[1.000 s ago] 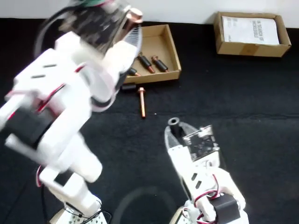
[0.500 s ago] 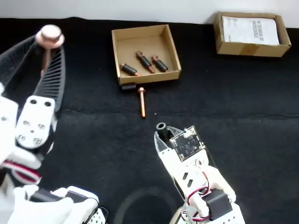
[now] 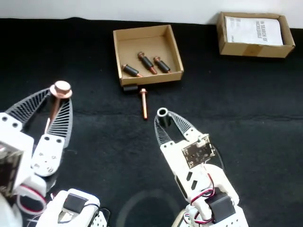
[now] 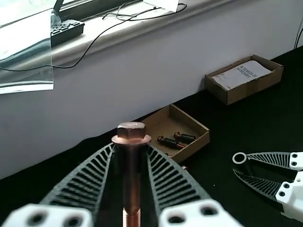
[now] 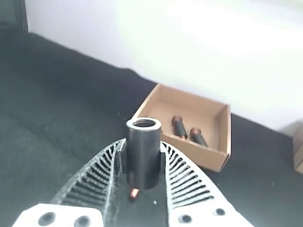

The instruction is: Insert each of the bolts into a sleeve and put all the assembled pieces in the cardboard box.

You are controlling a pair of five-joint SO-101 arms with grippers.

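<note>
Left pincer [image 4: 131, 147] is clamped on an upright copper-coloured hex-head bolt [image 4: 131, 175], right pincer [image 5: 143, 144] is gripping a dark grey cylindrical metal sleeve [image 5: 143, 158], both above the black table [image 3: 251, 99].

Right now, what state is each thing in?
Left gripper: shut on held bolt, head up.
Right gripper: shut on held sleeve, upright, bore empty.
Box: open, three assembled pieces lying inside.
Loose bolt: lying on the table, no sleeve.
Loose sleeve: lying by the box's front wall.

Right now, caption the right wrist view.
Right pincer holds an upright dark metal sleeve; open brown cardboard box with sleeved bolts beyond.
</note>
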